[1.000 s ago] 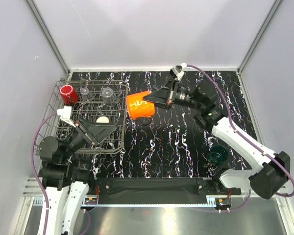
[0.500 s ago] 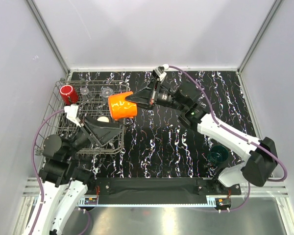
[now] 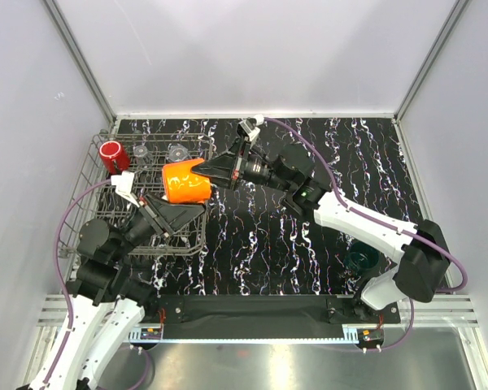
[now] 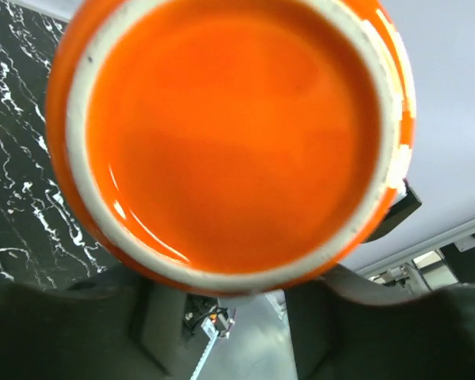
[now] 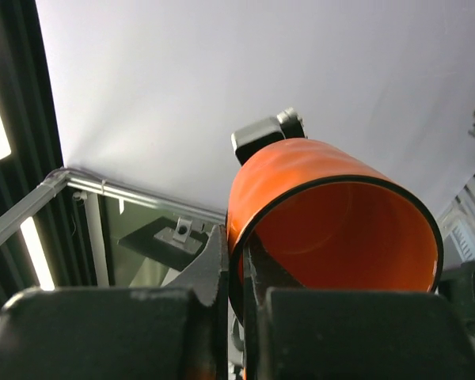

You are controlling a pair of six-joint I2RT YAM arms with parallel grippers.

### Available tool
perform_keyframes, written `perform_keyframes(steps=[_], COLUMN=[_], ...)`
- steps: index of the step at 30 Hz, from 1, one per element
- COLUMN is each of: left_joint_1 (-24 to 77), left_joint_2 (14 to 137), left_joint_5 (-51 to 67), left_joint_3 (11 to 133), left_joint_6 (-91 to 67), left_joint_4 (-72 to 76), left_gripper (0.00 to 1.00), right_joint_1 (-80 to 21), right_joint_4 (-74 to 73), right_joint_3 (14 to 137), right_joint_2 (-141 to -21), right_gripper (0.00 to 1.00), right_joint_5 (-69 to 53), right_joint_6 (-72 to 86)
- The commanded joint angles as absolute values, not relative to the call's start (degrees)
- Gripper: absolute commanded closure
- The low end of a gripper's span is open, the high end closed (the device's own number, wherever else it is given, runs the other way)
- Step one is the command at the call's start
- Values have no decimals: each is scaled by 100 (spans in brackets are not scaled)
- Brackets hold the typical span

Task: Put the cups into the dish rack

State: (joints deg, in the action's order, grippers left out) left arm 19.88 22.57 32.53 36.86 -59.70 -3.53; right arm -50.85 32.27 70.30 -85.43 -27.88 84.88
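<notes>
My right gripper [image 3: 205, 172] is shut on the rim of the orange cup [image 3: 185, 183], one finger inside and one outside [image 5: 239, 261]. It holds the cup on its side in the air, over the right edge of the dish rack [image 3: 98, 191]. Just below the cup, my left gripper [image 3: 197, 210] points about level past its base. That base [image 4: 233, 134] fills the left wrist view. A narrow gap shows between the left fingers [image 4: 119, 317]. In the rack stand a red cup [image 3: 110, 154] and two clear cups [image 3: 140, 151] [image 3: 177, 151]. A dark green cup [image 3: 362, 258] sits on the table.
The black marbled table [image 3: 268, 236] runs right of the rack. White walls close in the back and both sides. The arm bases and a black rail [image 3: 252, 309] line the near edge.
My right arm has carried the orange cup left, from over the table to the rack's right edge. The left gripper has edged toward it and its jaws have narrowed.
</notes>
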Motion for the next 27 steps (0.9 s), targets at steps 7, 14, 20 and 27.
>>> perform_keyframes(steps=[7,14,20,27], left_joint_1=[2021,2021,2022,2021], left_joint_2=[2040,1829,1898,2329], left_joint_5=[2716,2584,2373,1943], left_joint_3=[3630,3674,4104,5070], left_joint_6=[-5915,-5845,-5423,-4554], left_joint_4=[-448,-816,-1572,-2899], left_gripper=[100,100,100,100], right_joint_1=[-5229,-5238,-5221,-5159], right_joint_4=[3937,3464,2287,-612], right_joint_3=[7005,6671,6539,6995], right_joint_2=[-8227,-7972,-7516,-6891], right_gripper=[100,88,34,0], right_joint_5=[-2593,-2610,-2400,-1522], right_joint_6=[8569,8342,7640,6356])
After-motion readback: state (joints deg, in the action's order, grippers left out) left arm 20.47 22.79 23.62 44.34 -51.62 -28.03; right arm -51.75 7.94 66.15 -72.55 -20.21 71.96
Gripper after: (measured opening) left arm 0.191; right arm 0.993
